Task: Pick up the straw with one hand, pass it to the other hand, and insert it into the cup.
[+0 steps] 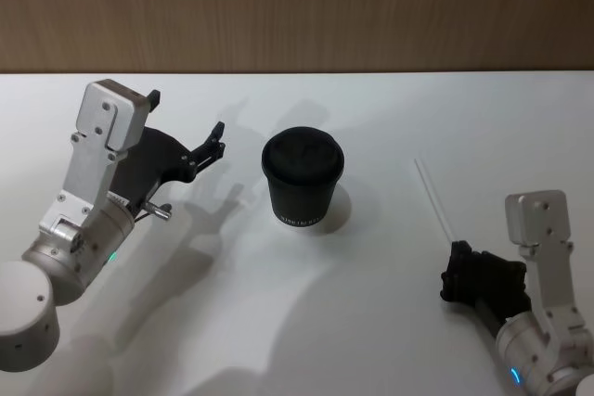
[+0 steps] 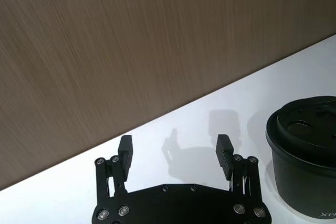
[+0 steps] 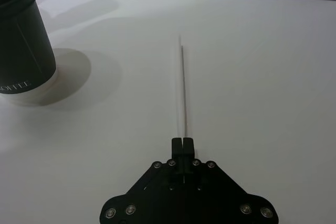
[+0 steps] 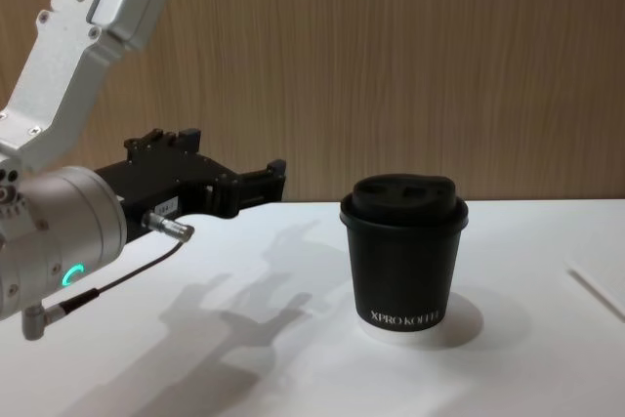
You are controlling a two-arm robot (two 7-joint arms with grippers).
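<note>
The straw lies on the white worktop at about 4 o'clock from the cup, its near end pinched between the pressed-together fingers of the right tool. It looks light, thin and easily bent, so it likely wants a gentle grip, with the handover hold taken further up the shaft. The left tool hovers spread at the cup's 9 o'clock, so the lidded cup stands between the two and any pass must clear it.

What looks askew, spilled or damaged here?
Nothing stands out. The cup stands upright, lid on, nothing spilled. The straw is straight, one end held by the shut right gripper. The left gripper hovers open beside the cup.
</note>
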